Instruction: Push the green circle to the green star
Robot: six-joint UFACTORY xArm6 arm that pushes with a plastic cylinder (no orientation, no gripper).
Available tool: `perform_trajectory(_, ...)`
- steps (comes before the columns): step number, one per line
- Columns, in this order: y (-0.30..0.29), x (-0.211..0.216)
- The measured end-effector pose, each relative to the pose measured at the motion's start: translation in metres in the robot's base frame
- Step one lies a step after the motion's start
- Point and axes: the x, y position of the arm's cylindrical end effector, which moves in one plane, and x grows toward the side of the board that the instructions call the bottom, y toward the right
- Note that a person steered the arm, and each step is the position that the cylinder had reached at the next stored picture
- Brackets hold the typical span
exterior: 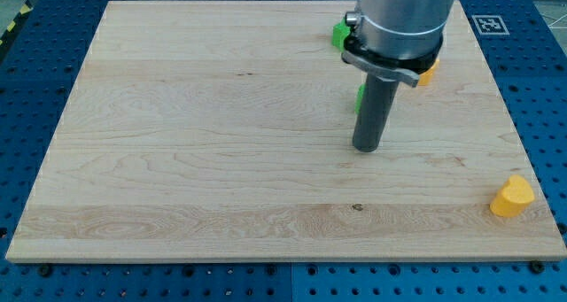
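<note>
My tip (367, 148) rests on the wooden board (204, 143), right of the middle. A green block (361, 95) shows only as a thin sliver at the rod's left side, just above the tip; its shape is hidden. Another green block (339, 32) peeks out left of the arm's body near the view's top; its shape cannot be made out either. Which one is the circle and which the star I cannot tell.
A yellow block (512, 197) sits near the board's lower right corner. An orange-yellow block (429, 70) is partly hidden behind the arm at the upper right. Blue perforated table surrounds the board. A marker tag (489, 24) lies at the upper right.
</note>
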Motion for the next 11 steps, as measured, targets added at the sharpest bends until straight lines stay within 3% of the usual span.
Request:
perform_trajectory(3,0.001,-0.079)
perform_trajectory(5,0.016,-0.077)
perform_trajectory(9,-0.011,-0.121)
perform_trajectory(11,-0.001,-0.11)
